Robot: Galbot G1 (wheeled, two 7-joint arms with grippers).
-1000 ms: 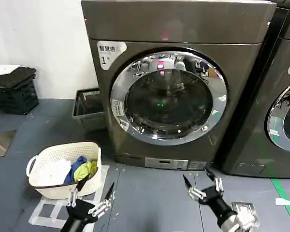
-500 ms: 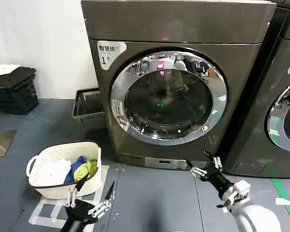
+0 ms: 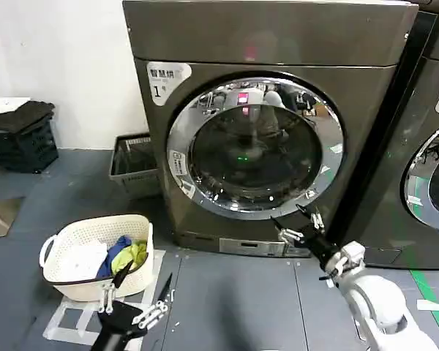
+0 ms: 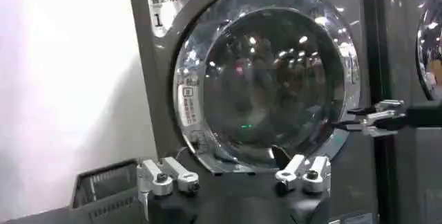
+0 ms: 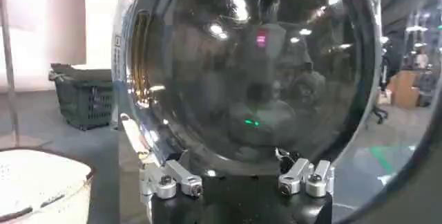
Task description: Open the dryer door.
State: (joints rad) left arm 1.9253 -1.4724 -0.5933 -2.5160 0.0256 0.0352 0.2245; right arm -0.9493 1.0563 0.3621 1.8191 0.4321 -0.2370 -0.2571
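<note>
Nearest, the left claw (image 3: pixel 137 296) hangs low with fingers spread, beside the white laundry basket (image 3: pixel 95 256) on the floor. Farther on, the right claw (image 3: pixel 296 223), fingers parted and empty, sits at the lower right chrome rim of the dryer door (image 3: pixel 254 148), which is shut on machine "1".

**Chrome, tinted glass and brushed metal**

Dryer door (image 3: pixel 254 146): wide ring of mirror-bright chrome, glossy and smooth, around dark tinted glass full of reflections; machine body (image 3: pixel 271 36) in dark grey-brown metal with a soft satin sheen; right gripper (image 3: pixel 296 223) of bare silvery metal with black parts, on a glossy white plastic arm; left gripper (image 3: pixel 139 292) likewise metal and black; laundry basket (image 3: pixel 66 274) of cream perforated plastic, holding soft cloth; floor (image 3: pixel 227 307) matt grey.
</note>
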